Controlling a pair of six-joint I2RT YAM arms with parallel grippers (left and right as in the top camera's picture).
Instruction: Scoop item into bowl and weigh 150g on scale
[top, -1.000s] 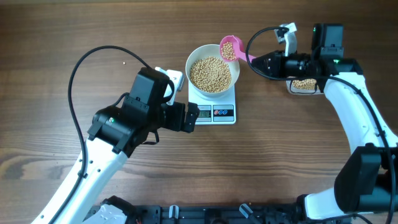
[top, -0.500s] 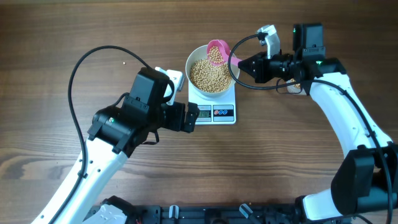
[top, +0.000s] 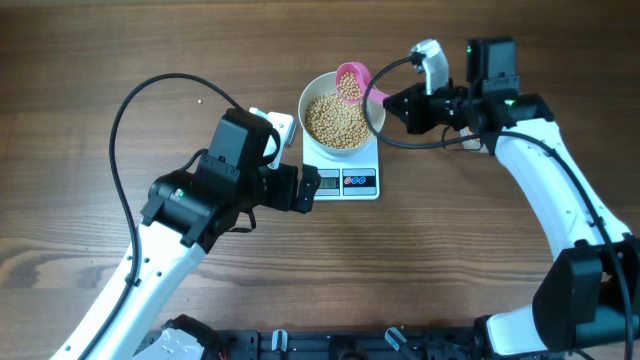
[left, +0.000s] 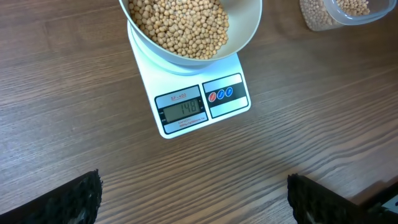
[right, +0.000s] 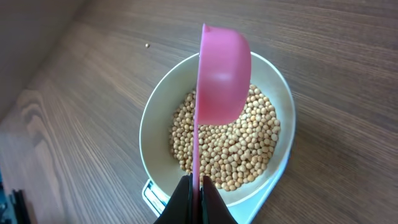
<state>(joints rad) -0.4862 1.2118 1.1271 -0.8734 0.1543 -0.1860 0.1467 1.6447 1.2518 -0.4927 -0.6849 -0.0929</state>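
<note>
Wood-grain table (top: 90, 60) all round, and the scale (left: 203, 104) sits mid-table with the white bowl (right: 151, 127) on top of it, well filled with beans (right: 230, 146). Above the scale's far edge the right gripper (right: 196, 185) is pinched tight on the handle of a pink scoop (right: 222, 68), which is tipped on its side over the bowl. I'd call this the topping-up step: the display (left: 180, 111) looks to read a shade under target, though the last digit is hard to make out. The left gripper (top: 305, 188) waits just beside the scale's front-left corner, fingers wide apart, holding nothing. Next calls for a few beans at a time, with an eye on the reading.
</note>
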